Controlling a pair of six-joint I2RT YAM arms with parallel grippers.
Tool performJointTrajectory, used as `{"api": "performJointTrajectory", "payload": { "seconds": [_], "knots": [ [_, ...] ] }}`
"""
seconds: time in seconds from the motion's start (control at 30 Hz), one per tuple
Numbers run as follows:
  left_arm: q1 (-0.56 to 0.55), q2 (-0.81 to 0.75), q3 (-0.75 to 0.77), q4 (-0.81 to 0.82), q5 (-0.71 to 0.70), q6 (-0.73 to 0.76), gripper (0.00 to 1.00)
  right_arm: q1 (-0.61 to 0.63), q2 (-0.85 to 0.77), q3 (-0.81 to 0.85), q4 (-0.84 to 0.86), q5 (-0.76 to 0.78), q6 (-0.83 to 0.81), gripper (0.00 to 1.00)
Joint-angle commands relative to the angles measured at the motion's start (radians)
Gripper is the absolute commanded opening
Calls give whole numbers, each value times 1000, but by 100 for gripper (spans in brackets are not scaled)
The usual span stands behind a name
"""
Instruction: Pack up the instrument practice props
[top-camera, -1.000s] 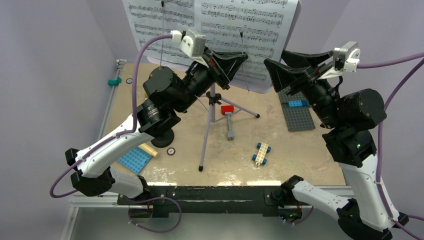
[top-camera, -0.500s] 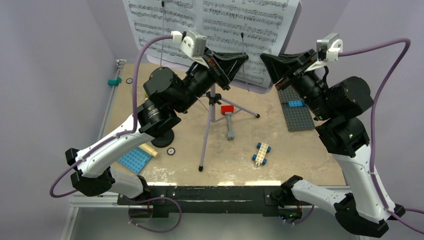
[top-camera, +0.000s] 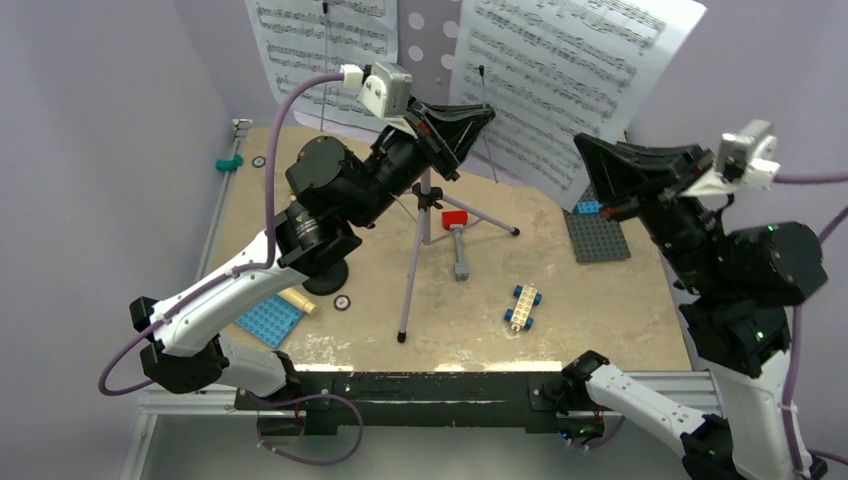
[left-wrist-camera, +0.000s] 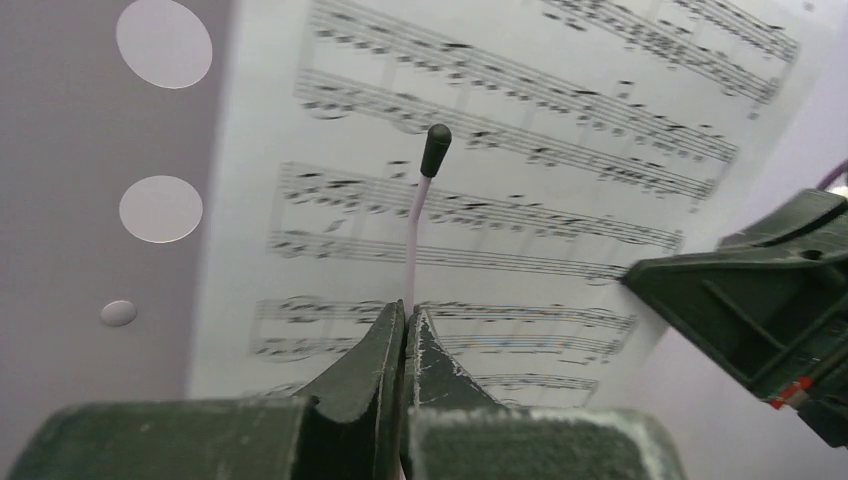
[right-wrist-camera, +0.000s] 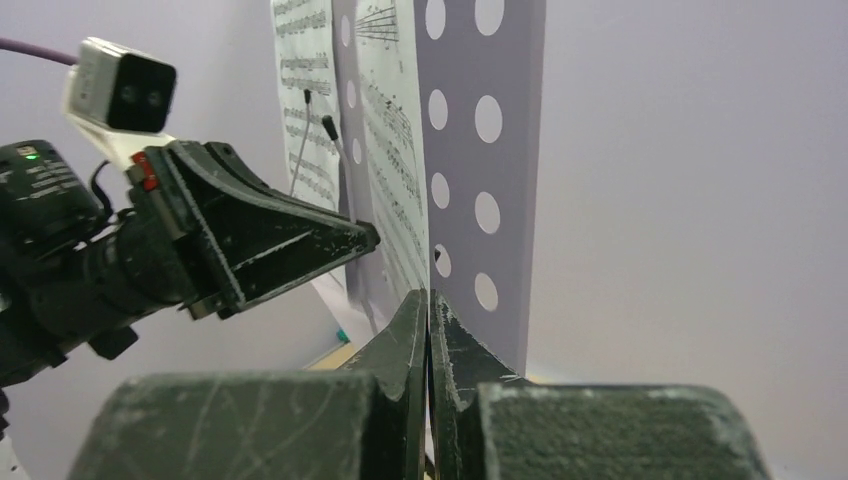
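The lilac perforated music stand (top-camera: 427, 42) rises on its tripod at the table's middle. One white sheet-music page (top-camera: 320, 45) lies on its left half. A second page (top-camera: 575, 75) hangs tilted to the right of the stand, with my right gripper (top-camera: 583, 145) shut on its lower edge; it shows edge-on (right-wrist-camera: 395, 150) above the shut jaws of that gripper (right-wrist-camera: 428, 298). My left gripper (left-wrist-camera: 405, 312) is shut on the stand's thin black-tipped page-holder wire (left-wrist-camera: 418, 230). The black mic stand base (top-camera: 325, 280) and the cream microphone (top-camera: 297, 299) lie under my left arm.
A grey studded plate (top-camera: 597, 238) with a blue brick lies back right and a blue plate (top-camera: 268, 320) front left. A red and grey brick piece (top-camera: 457, 235) and a white-blue brick car (top-camera: 522, 306) lie near the tripod legs. A teal piece (top-camera: 230, 162) sits at the far left edge.
My right gripper closed on the right page and drew it right and away from the stand, tilting it; the lilac holes now show between the pages. The left arm stayed still.
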Motion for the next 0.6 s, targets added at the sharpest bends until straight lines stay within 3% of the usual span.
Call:
{"api": "performJointTrajectory", "payload": {
  "seconds": [0.0, 0.4, 0.57],
  "knots": [
    [-23, -34, -4, 19, 18, 15, 0, 2, -90, -39, -20, 44, -22, 0],
    [-20, 24, 46, 20, -63, 108, 0, 2, -323, -103, -168, 72, -75, 0],
    [-20, 52, 71, 23, -85, 133, 10, 2, -387, -111, -247, 47, -84, 0]
  ]
}}
